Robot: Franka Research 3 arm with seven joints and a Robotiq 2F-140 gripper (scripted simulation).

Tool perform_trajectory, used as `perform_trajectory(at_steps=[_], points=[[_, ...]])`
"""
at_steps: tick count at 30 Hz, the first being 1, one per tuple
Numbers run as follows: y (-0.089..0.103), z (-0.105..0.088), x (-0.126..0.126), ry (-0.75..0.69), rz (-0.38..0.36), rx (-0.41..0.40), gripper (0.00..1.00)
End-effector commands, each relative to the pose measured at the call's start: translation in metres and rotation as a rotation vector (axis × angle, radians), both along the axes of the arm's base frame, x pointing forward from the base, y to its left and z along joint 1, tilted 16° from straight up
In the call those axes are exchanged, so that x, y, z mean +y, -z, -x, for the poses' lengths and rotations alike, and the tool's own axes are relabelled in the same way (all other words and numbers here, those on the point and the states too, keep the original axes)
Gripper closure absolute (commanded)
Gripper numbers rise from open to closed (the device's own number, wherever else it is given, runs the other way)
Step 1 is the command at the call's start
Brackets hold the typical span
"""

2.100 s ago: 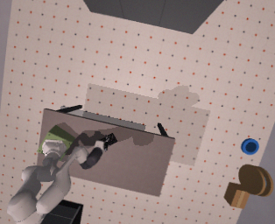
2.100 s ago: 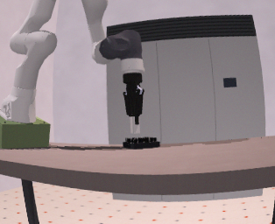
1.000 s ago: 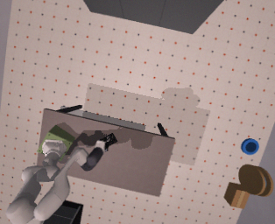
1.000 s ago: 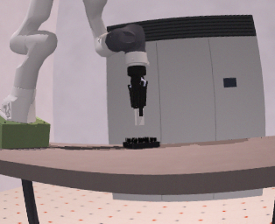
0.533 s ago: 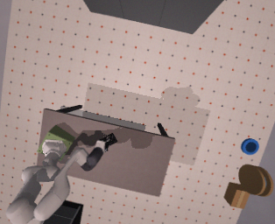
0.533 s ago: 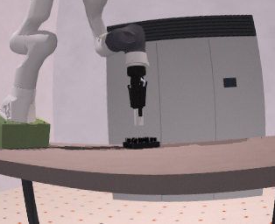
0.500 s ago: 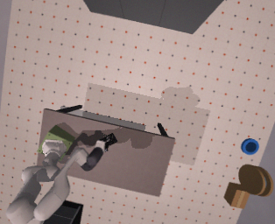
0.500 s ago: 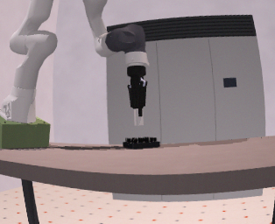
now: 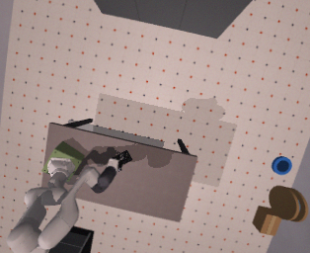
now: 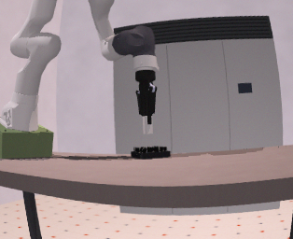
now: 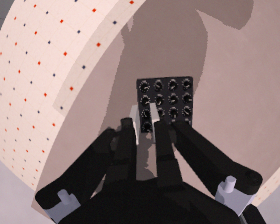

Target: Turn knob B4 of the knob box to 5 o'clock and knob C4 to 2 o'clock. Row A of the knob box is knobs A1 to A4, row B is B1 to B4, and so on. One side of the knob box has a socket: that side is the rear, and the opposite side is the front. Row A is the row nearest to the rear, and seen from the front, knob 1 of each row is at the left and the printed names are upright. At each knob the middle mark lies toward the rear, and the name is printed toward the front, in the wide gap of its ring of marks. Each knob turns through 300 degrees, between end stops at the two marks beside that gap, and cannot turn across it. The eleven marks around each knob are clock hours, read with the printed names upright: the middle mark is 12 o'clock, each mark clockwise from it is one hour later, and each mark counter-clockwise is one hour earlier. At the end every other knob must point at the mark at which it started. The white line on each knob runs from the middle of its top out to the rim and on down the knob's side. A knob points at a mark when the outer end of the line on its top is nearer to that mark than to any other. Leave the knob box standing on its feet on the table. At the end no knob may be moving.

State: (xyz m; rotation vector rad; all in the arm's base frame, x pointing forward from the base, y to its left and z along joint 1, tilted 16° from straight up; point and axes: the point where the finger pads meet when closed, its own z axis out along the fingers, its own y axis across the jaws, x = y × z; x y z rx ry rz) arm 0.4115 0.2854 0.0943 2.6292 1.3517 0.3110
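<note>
Exterior view: at left a green base (image 10: 29,144) carries the arm. At centre the pincer (image 10: 147,129) hangs above the knob box (image 10: 149,151), clear of it, fingers nearly together and holding nothing. The box, small and black, stands on the brown surface (image 10: 183,175). Its knobs look rigid, tiny and tightly packed, so probably only a narrow fingertip pinch across one knob's sides would work.
</note>
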Motion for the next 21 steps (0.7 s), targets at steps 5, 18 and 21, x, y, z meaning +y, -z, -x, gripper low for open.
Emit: perform_trajectory(at_steps=[5, 18, 21], points=[[-0.0005, 0.0006, 0.0012, 0.006, -0.003, 0.001, 0.88], [0.0052, -0.0014, 0.0008, 0.007, 0.000, -0.003, 0.88], [0.0071, -0.0021, 0.0007, 0.007, 0.000, -0.003, 0.88]])
